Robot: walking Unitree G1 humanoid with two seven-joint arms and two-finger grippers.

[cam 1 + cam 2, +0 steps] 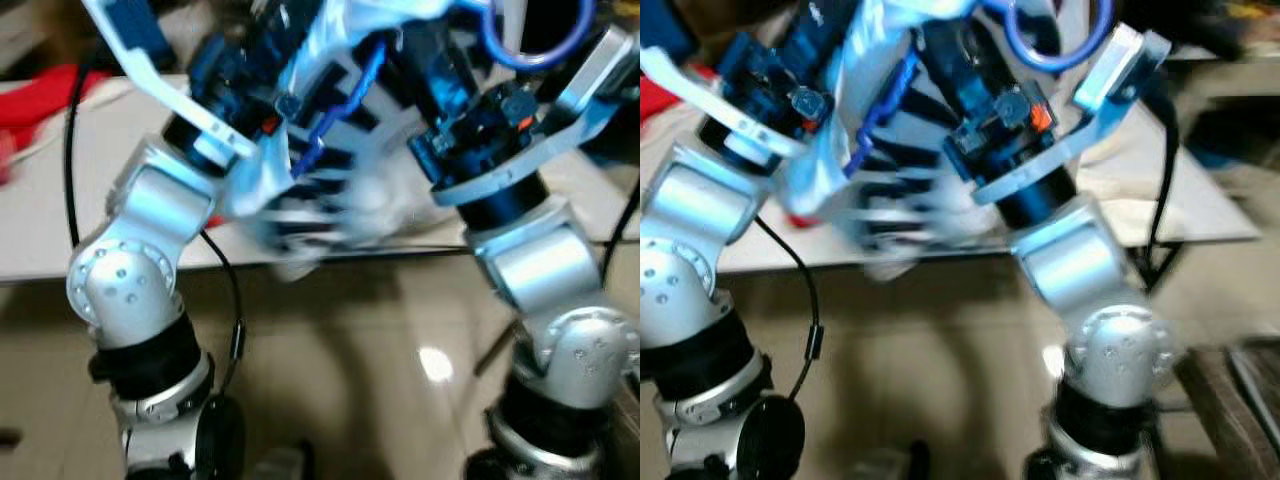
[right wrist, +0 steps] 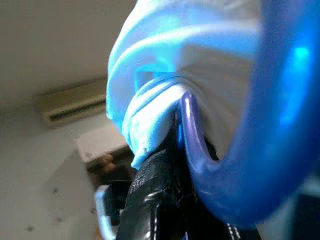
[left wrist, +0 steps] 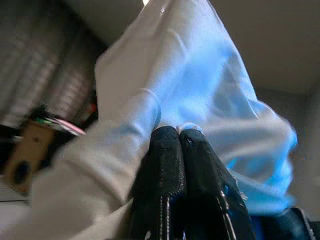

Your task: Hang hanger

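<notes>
Both arms were raised in front of the head camera, above the near edge of the bench [image 1: 60, 240].

**Hanger position.** The hanger [image 1: 1055, 40], blue plastic, was held high between the two wrists with its hook loop uppermost. A pale garment [image 1: 300, 200], plain white, hung from it and was blurred. The hanger was not yet on any rail; no rail could be made out.

**Left gripper.** The left gripper [image 3: 178, 131] had its jaws closed, fingertips pressed together and touching the pale cloth. Whether cloth was pinched between them could not be told for certain; judged as a grip on the garment.

**Right gripper.** The right gripper [image 2: 175, 130] lay against the hanger's blue curve where cloth bunched over it. Judged as closed on the hanger, though the fingertips were hidden by cloth.

**Procedure for the step in hand (judgement).**
1. Keep the right jaws firm on the hanger so the hook cannot swing
2. Hold the hook opening clear of cloth
3. Let the left jaws steady the garment only; do not pull it off the shoulders
4. Release only once the hook bears the load on its support
</notes>
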